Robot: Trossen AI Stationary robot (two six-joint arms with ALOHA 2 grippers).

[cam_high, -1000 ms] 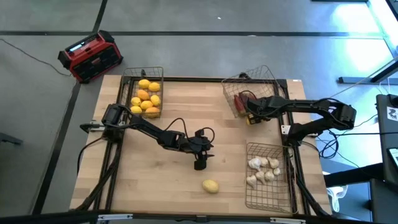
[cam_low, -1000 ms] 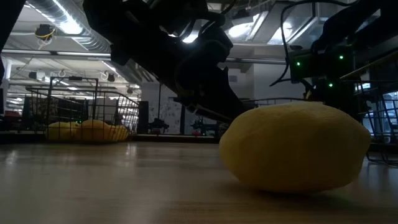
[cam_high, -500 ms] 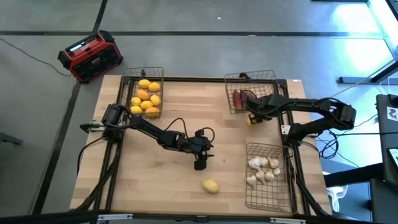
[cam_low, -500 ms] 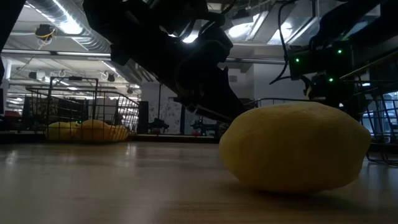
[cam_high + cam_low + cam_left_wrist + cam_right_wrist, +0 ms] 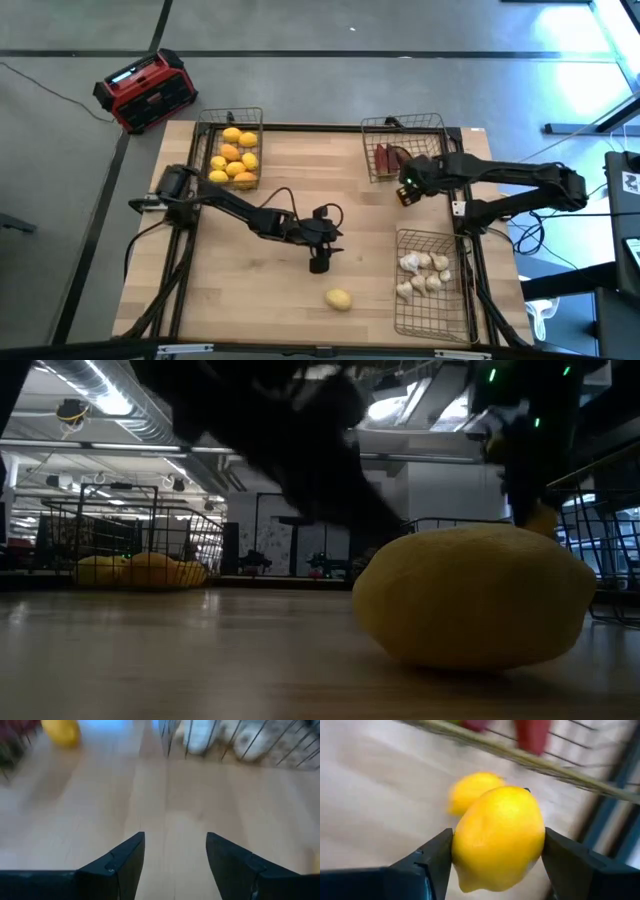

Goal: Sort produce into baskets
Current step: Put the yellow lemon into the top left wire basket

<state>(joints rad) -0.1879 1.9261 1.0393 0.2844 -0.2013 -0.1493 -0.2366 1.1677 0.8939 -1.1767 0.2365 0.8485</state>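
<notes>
A yellow lemon point(image 5: 339, 298) lies loose on the table near its front edge and looms large in the low view point(image 5: 470, 595). My left gripper point(image 5: 320, 264) hovers open just beyond it, nothing between its fingers point(image 5: 175, 855). My right gripper point(image 5: 405, 190) is shut on another lemon point(image 5: 497, 837) beside the far-right basket point(image 5: 430, 124), which holds dark red pieces. A second yellow fruit point(image 5: 470, 790) shows behind the held one, by that basket's wire edge. The far-left basket point(image 5: 205, 150) holds lemons, and the near-right basket point(image 5: 440, 320) holds white garlic bulbs. My right gripper pinches the lemon by its two opposite sides point(image 5: 462, 845), one finger on each. The fingers come from above, pointing steeply down. The lemon is lifted clear of the table and shows below the gripper in the low view point(image 5: 540, 520).
A red-and-black box point(image 5: 145, 90) stands on the floor beyond the table's far left corner. Bare wood lies in the table's middle between the baskets. Cables trail along my left arm.
My right gripper has risen from the table beside the far-right basket, carrying the lemon up clear of the wood. That basket looked askew a second ago and sits square now. My left gripper has stayed open over the table's middle.
</notes>
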